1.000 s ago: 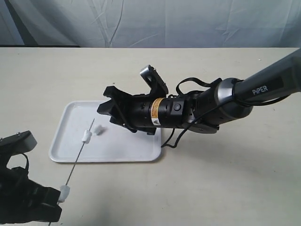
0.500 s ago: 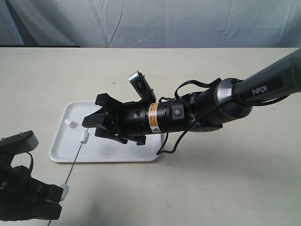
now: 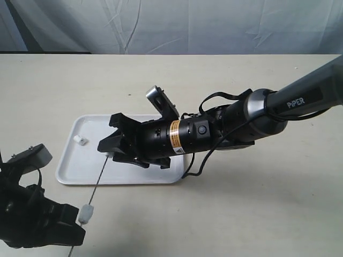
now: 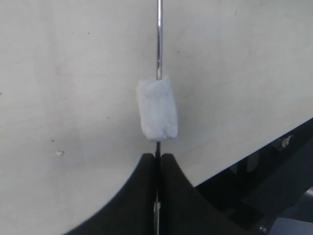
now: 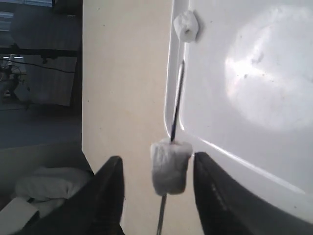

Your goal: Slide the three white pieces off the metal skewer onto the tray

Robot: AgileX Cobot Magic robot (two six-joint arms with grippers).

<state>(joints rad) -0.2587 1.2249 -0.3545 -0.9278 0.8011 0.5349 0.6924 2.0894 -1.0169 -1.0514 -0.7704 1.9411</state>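
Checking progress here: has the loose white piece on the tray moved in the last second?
Yes. The loose white piece moved left, from near the middle of the tray to its far left corner.

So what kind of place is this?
Probably a robotics lab bench: a bare pale table, a wrinkled cloth backdrop behind it, and a robot arm marked PiPER over a white tray.

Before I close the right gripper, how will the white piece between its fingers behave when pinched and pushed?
The white piece looks fluffy and uneven, so it will probably squash rather than resist. Likely light: the thin metal skewer carries it without visible bending. Once off it should hardly roll; the loose piece lies lumpy on the tray.
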